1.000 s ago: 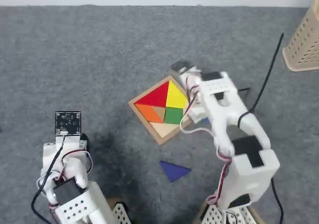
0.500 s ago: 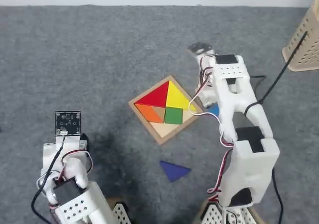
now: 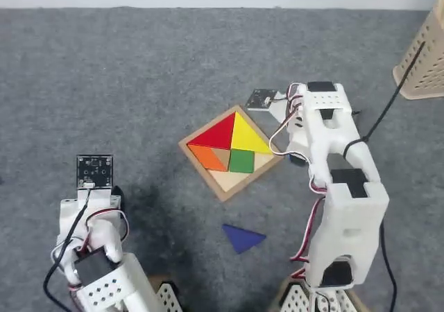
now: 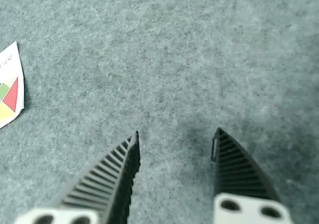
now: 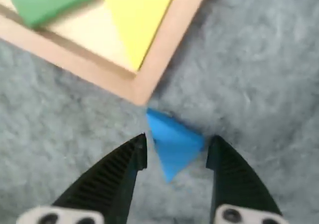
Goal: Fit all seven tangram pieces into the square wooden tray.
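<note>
A grey, felt-like carpet (image 3: 139,69) covers the table. A beige slatted basket (image 3: 426,62) stands at the far right edge. A small printed card (image 4: 10,87) lies flat on the carpet.

The square wooden tray (image 3: 223,197) lies mid-way across the grey carpeted surface (image 3: 139,69). In it, the red triangle piece (image 3: 218,133) and the yellow triangle piece (image 3: 246,135) sit side by side at the far side. The orange triangle piece (image 3: 205,157) and the green square piece (image 3: 241,161) sit nearer. The light blue triangle piece (image 5: 174,144) lies just outside the tray's right corner, between the fingers of the right end effector (image 5: 175,140). The dark blue triangle piece (image 3: 243,237) lies apart, in front of the tray.
</note>
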